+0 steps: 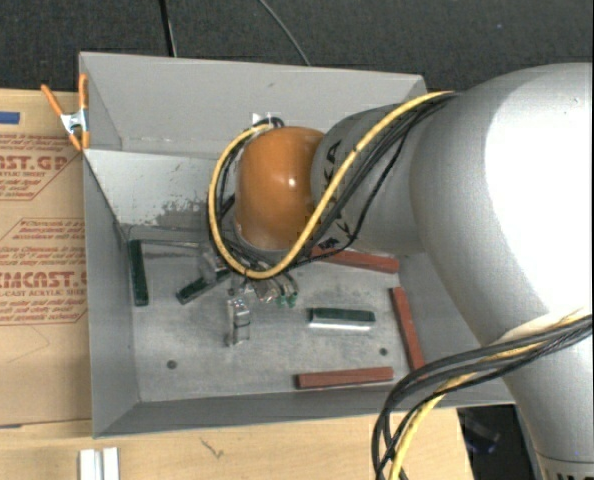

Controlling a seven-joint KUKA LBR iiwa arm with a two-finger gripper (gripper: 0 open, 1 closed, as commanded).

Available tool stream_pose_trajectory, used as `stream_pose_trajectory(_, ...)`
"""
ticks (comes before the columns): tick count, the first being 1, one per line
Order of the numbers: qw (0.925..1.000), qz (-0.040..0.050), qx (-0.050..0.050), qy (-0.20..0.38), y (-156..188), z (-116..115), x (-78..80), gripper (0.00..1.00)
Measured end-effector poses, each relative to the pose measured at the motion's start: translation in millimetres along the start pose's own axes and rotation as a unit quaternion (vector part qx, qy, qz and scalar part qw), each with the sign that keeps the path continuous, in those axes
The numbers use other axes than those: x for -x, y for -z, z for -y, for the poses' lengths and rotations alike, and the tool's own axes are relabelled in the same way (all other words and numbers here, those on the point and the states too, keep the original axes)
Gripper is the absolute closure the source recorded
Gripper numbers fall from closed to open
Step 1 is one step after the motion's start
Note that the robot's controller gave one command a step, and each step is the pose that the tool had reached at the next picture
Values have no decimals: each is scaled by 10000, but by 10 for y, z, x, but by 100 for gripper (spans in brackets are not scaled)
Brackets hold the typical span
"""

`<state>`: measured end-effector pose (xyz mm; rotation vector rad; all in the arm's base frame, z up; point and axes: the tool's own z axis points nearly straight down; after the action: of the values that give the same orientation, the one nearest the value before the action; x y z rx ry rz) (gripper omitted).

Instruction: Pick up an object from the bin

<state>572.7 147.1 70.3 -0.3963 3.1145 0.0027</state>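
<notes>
Hand [239,316] is low in the middle of the grey bin [112,368], tip close to the floor or on it, can't say which. It sits under the orange cover [277,183] and a loop of yellow and black cables [217,198], and those hide enough that I can't tell if the hand is apart or together. Nothing visibly held. Nearest thing: a short dark green bar [201,288], tilted, just beside the hand on the view's left; whether they touch is unclear. Further out on that same side, a second dark green bar [137,271] lies lengthwise near the bin's left wall, well apart from the hand. On the hand's other side, near it, a green-and-silver bar [341,317] lies flat. Red-brown sticks: one [344,377] below the hand near the front wall, one [407,326] beyond the green-and-silver bar, one [369,261] partly under the arm.
</notes>
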Motion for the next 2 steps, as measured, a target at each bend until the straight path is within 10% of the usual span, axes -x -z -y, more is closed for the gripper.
stream_pose_trajectory(1, 10000, 4, -1, -59, 1, -142, 261, 0)
stream_pose_trajectory(2, 9989, 4, -1, 478, -1, -335, 274, 100)
